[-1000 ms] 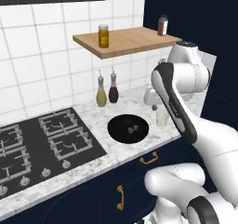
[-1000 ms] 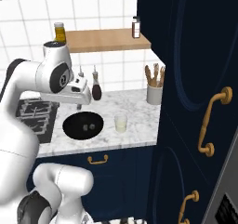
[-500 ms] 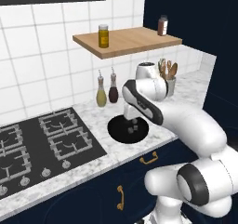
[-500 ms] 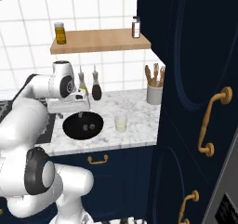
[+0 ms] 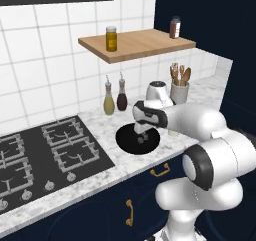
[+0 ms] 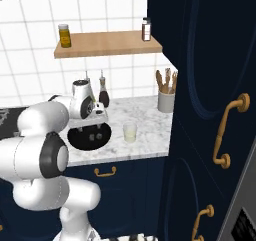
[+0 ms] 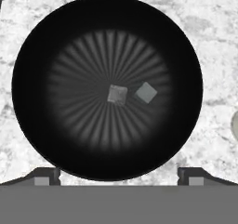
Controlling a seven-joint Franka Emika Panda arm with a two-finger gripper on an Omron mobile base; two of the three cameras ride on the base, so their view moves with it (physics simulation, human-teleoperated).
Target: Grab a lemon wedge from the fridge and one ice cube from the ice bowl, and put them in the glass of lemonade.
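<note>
Hung over the ice bowl (image 7: 37, 125) on the marble tabletop (image 5: 100, 170) — tool (image 7: 119, 176) spread wide, ungrasping; two ice cubes (image 7: 117, 94) near centre; glass of lemonade (image 6: 130, 132) just beside.

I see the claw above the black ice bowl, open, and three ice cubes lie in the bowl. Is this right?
Not quite. The hand view shows two ice cubes in the ice bowl, not three. The rest holds: the claw is open above the bowl.
</note>
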